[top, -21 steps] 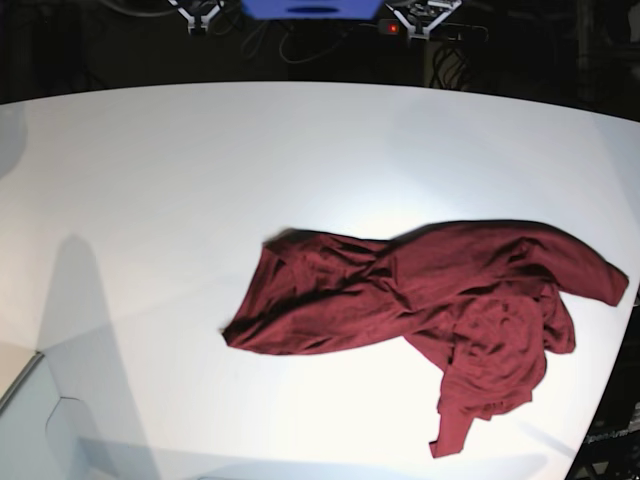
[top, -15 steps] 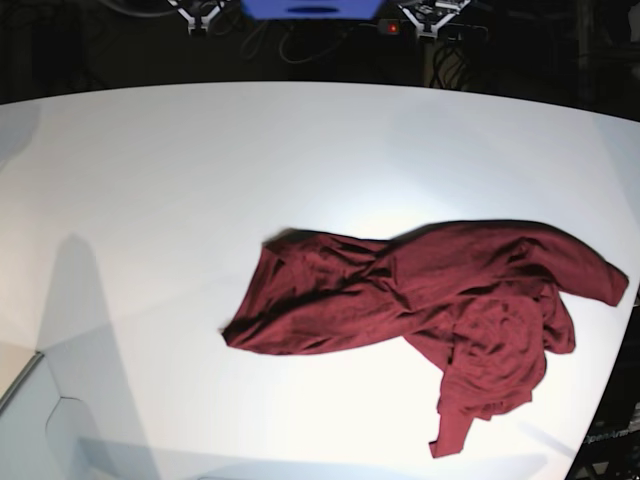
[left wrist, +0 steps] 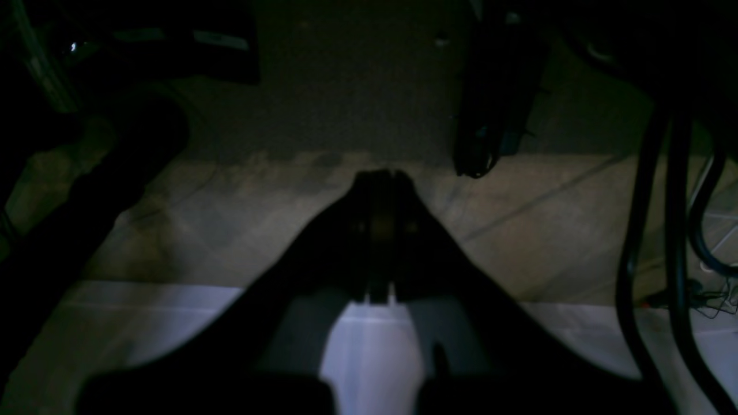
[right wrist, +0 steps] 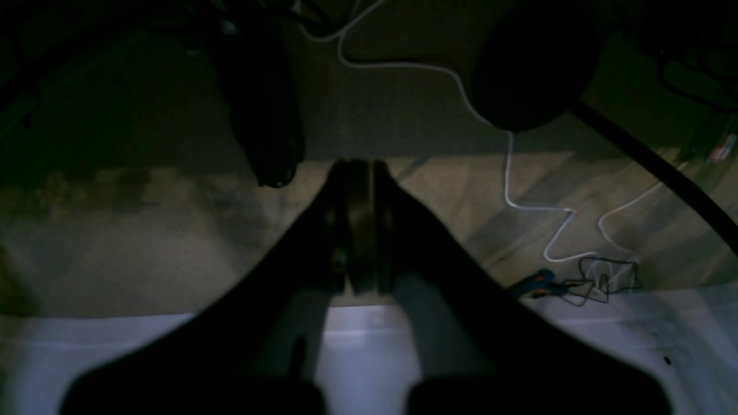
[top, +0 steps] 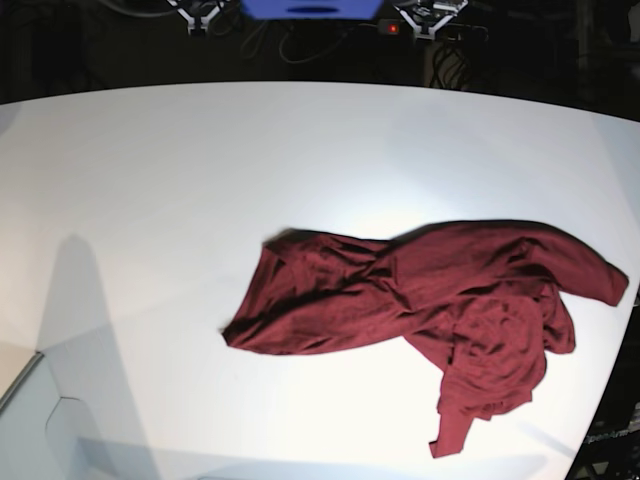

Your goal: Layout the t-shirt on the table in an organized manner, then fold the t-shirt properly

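Note:
The dark red t-shirt [top: 430, 300] lies crumpled on the white table [top: 180, 200], right of the middle. One sleeve reaches toward the right edge and a bunched part hangs toward the front. Both grippers are away from it, behind the table's far edge. My left gripper [left wrist: 383, 176] is shut and empty, held over the dim floor. My right gripper [right wrist: 357, 167] is also shut and empty over the floor. The shirt shows in neither wrist view. A strip of the table shows at the bottom of the left wrist view [left wrist: 144, 323] and of the right wrist view [right wrist: 115, 346].
Arm parts show at the top of the base view, one at the left [top: 200, 14] and one at the right [top: 430, 16]. White cable [right wrist: 519, 173] and black cables [left wrist: 651, 230] lie on the floor behind the table. The table's right edge [top: 622, 330] curves close to the shirt.
The shirt has not moved. A faint grey shadow at the table's far left has faded.

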